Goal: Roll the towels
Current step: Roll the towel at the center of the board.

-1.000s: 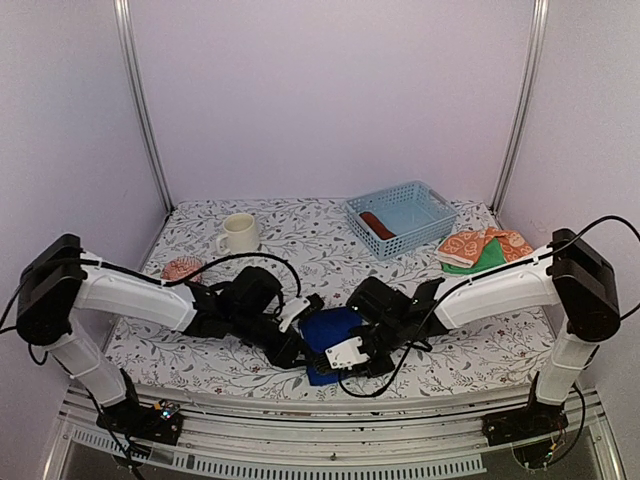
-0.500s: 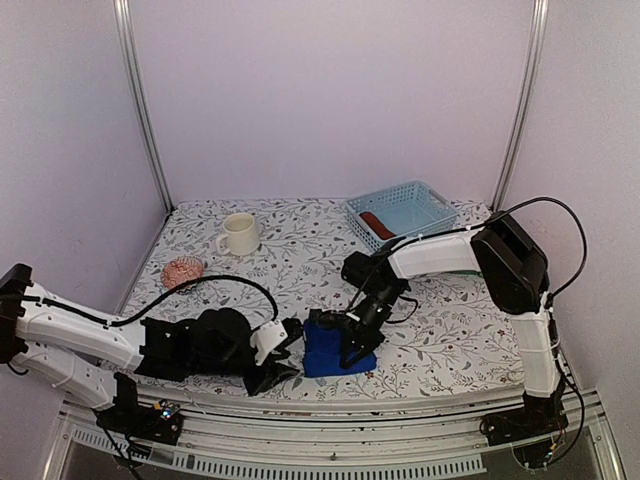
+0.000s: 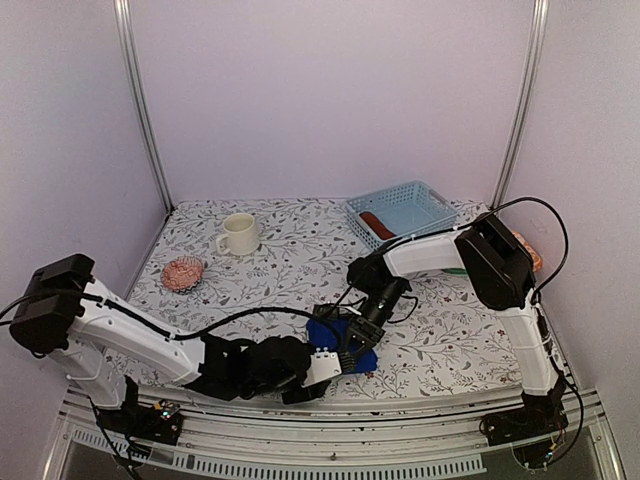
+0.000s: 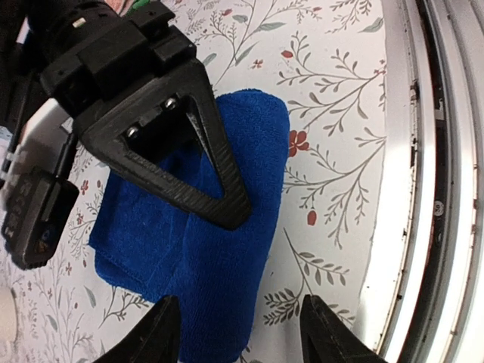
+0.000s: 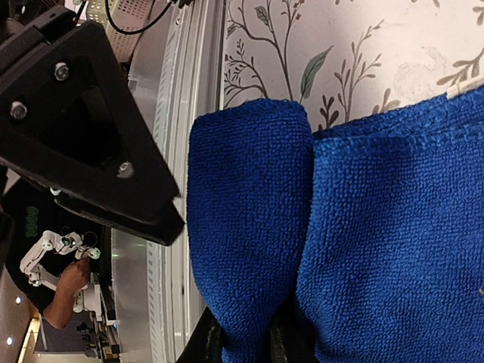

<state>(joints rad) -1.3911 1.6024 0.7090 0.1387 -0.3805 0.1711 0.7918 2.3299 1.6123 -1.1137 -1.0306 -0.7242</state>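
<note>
Lying near the front edge of the table, the blue towel is partly rolled: the rolled part is on the side nearer the metal rail, and the flat remainder extends away from it. The right gripper is positioned on the towel from the far side. Its fingers are clenched on a thick fold of the roll, and the cloth bulges between them in the right wrist view. The left gripper is positioned low, at the towel's near end. Its fingers are spread apart and grasp nothing, and the blue cloth shows between the two fingertips.

Obstructions:
- In the left wrist view, a black triangular finger of the right gripper lies across the upper half of the towel and hides the cloth beneath it.
- In the right wrist view, a triangular finger of the left gripper fills the left side, over the rail, just beside the roll.
- In the top view, both grippers cover most of the towel, and only small blue patches show.

Surroundings, all well apart from the blue towel:
- a cream cup at the far left
- a reddish patterned round object near the left edge
- a pale blue basket at the far right, holding a rust-brown towel
- an orange towel at the right edge, mostly hidden behind the right arm
</note>
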